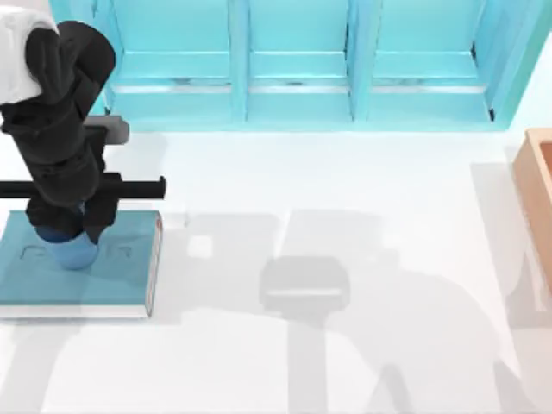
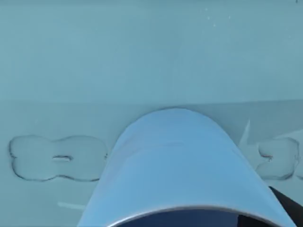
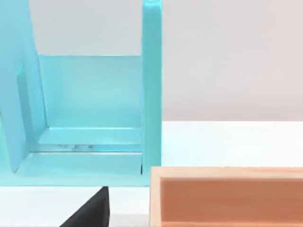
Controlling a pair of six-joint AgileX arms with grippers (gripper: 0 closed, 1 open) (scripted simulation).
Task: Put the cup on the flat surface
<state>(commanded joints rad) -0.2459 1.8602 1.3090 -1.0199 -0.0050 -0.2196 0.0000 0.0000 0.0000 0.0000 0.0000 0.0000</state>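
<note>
From above, the left arm's gripper point(image 1: 73, 231) hangs over a teal book point(image 1: 129, 276) lying flat at the left side of the white tabletop point(image 1: 345, 216). The blue cup point(image 1: 76, 252) sits under the gripper, over the book's cover, its lower body peeking out below the black fingers. The arm hides the fingertips, so it seems closed around the cup, though the grip itself cannot be made out. A turquoise shelf unit point(image 1: 297, 65) runs along the far edge, and a tan wooden box point(image 1: 536, 198) stands at the right edge.

The left wrist view looks along the cup point(image 2: 175, 165), which lies very close to the camera with the book's cover point(image 2: 142, 56) behind it.

The right wrist view faces the shelf unit point(image 3: 94, 109) and the wooden box point(image 3: 227, 198), so the right arm looks parked near the right side.

The step in hand looks like picking the cup off the book. Next it must be carried sideways past the book's edge and lowered upright onto bare tabletop.
</note>
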